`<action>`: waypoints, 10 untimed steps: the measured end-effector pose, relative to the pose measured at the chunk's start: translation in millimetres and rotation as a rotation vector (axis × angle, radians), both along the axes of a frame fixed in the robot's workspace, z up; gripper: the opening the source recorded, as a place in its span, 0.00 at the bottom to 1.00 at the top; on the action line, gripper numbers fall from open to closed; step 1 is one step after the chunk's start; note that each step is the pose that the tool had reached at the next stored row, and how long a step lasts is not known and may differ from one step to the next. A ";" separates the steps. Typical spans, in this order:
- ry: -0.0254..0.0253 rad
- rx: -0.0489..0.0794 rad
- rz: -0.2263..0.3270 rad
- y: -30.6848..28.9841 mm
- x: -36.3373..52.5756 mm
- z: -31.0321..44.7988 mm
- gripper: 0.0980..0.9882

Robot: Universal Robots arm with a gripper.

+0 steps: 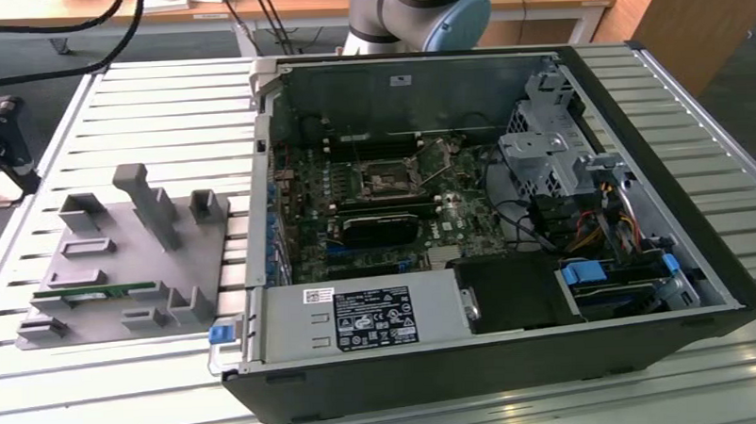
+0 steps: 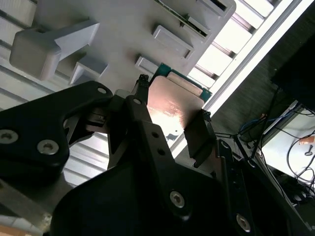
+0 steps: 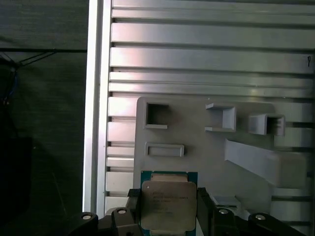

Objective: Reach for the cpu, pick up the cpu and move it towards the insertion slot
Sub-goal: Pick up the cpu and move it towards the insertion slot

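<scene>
The cpu (image 3: 168,202) sits clamped by two opposite edges between the gripper (image 3: 168,212) jaws, over the grey tray (image 3: 197,162); whether it is clear of the tray I cannot tell; a level, square grip should keep it from slipping; the slot (image 1: 387,180) lies inside the open case (image 1: 510,372), well apart toward the exterior view's right; a memory stick (image 1: 89,296) rests in the tray
</scene>
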State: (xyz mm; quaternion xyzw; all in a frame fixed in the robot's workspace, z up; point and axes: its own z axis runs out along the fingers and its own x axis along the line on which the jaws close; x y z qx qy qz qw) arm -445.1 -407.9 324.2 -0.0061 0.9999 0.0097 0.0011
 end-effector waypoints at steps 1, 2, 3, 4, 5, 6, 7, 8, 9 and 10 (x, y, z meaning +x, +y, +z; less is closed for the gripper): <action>0.0001 0.000 0.000 0.0 0.0 2.6 0.50; 0.0001 0.000 0.000 0.0 0.0 5.1 0.50; 0.0001 0.000 0.000 0.0 0.0 7.4 0.50; 0.0001 0.000 0.000 0.1 0.0 9.7 0.50; 0.0000 0.000 0.000 0.1 0.0 12.1 0.50; 0.0000 0.000 0.000 0.1 0.0 14.6 0.50; 0.0001 0.000 0.000 0.1 -0.1 17.1 0.50; 0.0001 0.000 0.000 0.1 0.0 19.4 0.50; 0.0001 0.000 0.000 0.1 0.0 21.4 0.50; 0.0000 0.000 0.000 0.1 0.0 23.3 0.50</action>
